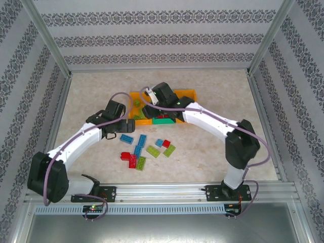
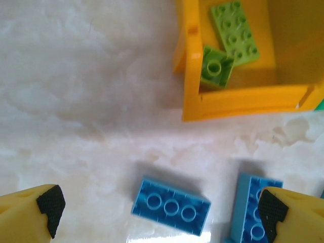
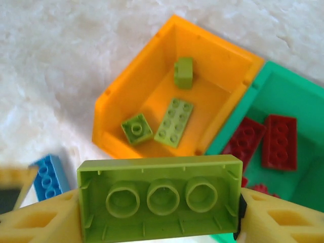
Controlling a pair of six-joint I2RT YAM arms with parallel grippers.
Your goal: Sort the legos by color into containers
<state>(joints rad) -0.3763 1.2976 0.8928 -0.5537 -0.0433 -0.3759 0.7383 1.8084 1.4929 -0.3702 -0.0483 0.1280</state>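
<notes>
The right pincer [image 3: 159, 212] grips a lime brick [image 3: 159, 195] by its short ends near the orange bin [image 3: 131, 71] holding three more. Light, stiff, slick, I judge (flat end walls hold best); the left pincer [image 2: 159, 207] gapes wide over blue bricks [image 2: 171, 206]

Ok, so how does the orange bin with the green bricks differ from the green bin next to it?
Colour: the orange bin is orange plastic, the green bin green. Contents: the orange bin holds three lime bricks, the green bin holds red bricks. Both are open rectangular bins, joined side by side.
</notes>
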